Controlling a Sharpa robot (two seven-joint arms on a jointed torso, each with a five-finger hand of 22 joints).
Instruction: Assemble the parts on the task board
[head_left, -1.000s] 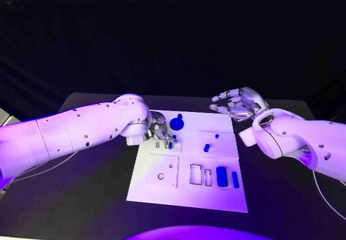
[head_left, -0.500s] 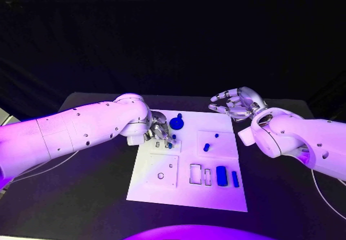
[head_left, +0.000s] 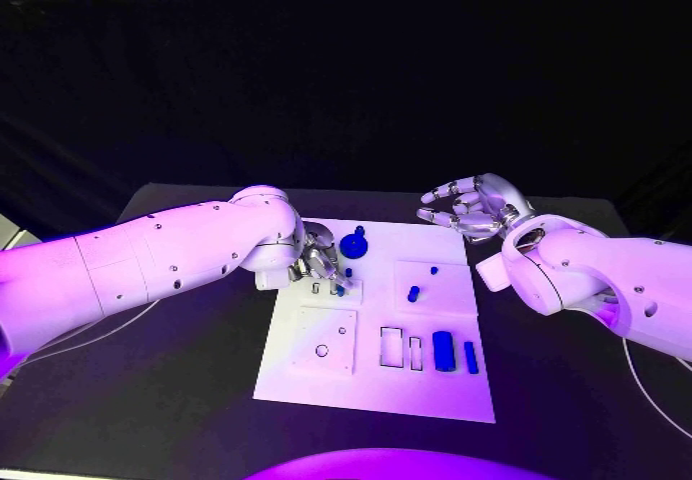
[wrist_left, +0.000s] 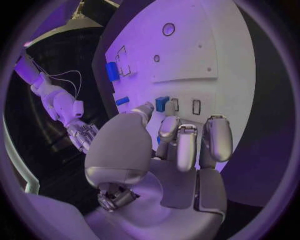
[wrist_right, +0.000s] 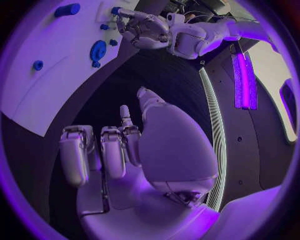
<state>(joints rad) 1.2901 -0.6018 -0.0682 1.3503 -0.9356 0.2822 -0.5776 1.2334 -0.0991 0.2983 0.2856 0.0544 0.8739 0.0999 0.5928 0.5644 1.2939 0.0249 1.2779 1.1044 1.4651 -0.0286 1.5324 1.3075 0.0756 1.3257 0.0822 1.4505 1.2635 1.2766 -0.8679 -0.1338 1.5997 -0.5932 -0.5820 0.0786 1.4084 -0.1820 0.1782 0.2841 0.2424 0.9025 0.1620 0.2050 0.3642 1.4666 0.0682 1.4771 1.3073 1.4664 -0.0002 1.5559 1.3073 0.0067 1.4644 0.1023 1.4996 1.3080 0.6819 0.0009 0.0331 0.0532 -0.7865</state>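
Note:
The white task board (head_left: 378, 385) lies mid-table. My left hand (head_left: 319, 258) hovers low over its far left part, near two small slots (wrist_left: 196, 106). A small blue part (wrist_left: 162, 103) sits on the board at its fingertips, not yet pinched. A blue round knob part (head_left: 353, 245) stands just beyond the hand. My right hand (head_left: 469, 208) is raised past the board's far right corner, fingers apart and holding nothing. From the right wrist, that hand (wrist_right: 119, 150) is over black table, with the left hand (wrist_right: 147, 30) and the knob (wrist_right: 97, 51) beyond.
A short blue peg (head_left: 414, 294) and a blue dot (head_left: 433, 271) sit on the board's right plate. Two blue bars (head_left: 444, 352) (head_left: 470, 357) lie near the front right, beside two empty rectangular slots (head_left: 391, 347). A round hole (head_left: 320, 351) is at front left.
My right hand has stayed still. The left hand stays in place over the slots and the blue part.

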